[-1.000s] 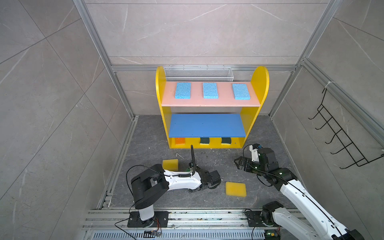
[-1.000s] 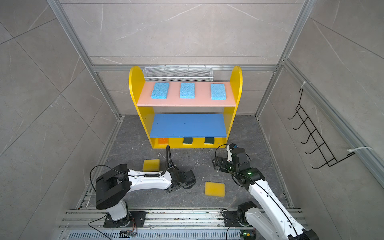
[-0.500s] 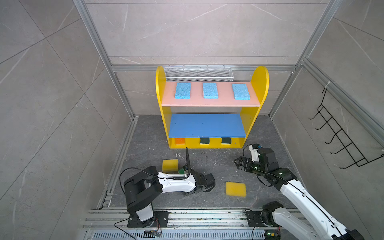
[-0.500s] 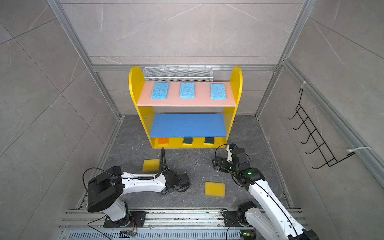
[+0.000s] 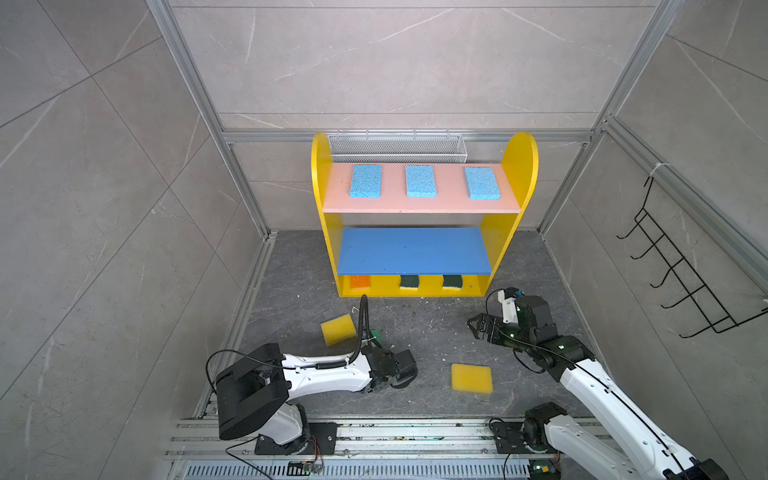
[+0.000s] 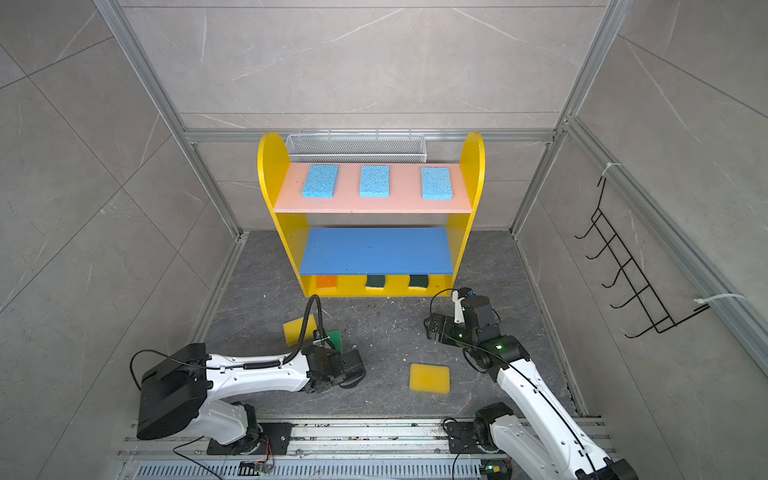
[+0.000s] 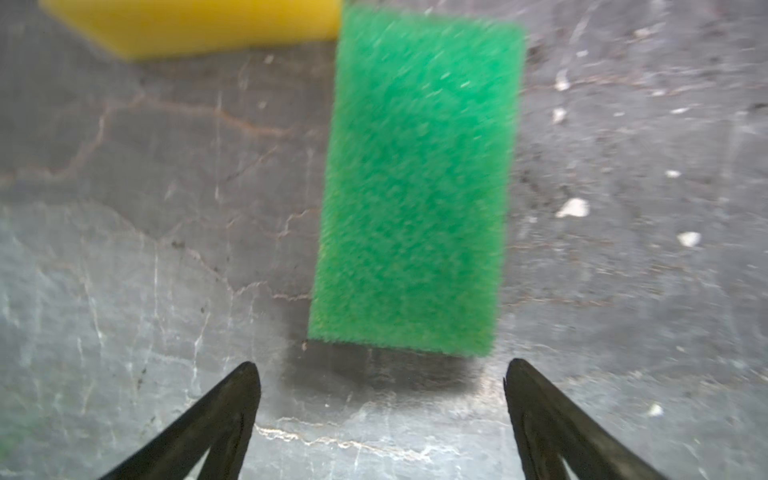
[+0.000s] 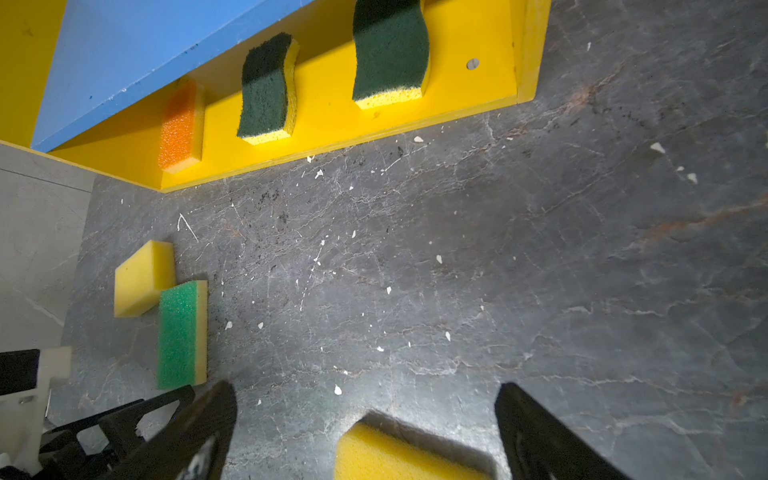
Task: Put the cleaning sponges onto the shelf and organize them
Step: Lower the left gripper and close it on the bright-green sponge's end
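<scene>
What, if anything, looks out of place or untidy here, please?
Three sponges lie on the floor, not the shelf: a yellow sponge touching the green sponge, and a second yellow sponge alone. The blue board holds nothing. White crumbs litter the floor.

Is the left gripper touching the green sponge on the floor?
Apart. In the left wrist view, the open fingers of the left gripper end short of the green sponge, with a strip of bare floor between them.

Left arm (image 5: 324,374) swung back — fingers (image 7: 232,415) now short of green sponge (image 7: 415,187).
</scene>
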`<action>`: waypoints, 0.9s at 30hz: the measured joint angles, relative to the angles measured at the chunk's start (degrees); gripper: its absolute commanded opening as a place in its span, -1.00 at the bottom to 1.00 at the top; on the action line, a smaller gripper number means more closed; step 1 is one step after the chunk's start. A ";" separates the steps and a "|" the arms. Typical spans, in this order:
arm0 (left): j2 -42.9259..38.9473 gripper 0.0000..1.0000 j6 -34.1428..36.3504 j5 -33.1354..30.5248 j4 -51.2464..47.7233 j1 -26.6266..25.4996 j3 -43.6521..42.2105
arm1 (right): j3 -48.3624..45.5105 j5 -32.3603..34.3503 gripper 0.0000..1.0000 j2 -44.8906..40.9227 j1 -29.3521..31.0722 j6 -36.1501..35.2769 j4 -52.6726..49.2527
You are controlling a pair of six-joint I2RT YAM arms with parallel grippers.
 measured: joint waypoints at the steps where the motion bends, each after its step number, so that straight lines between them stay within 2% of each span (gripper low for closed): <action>1: -0.17 0.94 0.87 -0.46 0.00 0.00 0.24 | 0.00 -0.11 0.99 0.00 0.00 0.00 -0.02; 14: -4.26 0.97 6.56 -3.08 3.02 1.14 -2.89 | 0.00 -0.79 0.99 0.74 0.00 0.02 0.02; 27: -0.07 0.94 6.95 -3.45 7.89 3.67 -3.04 | 0.00 -1.64 0.99 1.22 0.00 0.24 0.79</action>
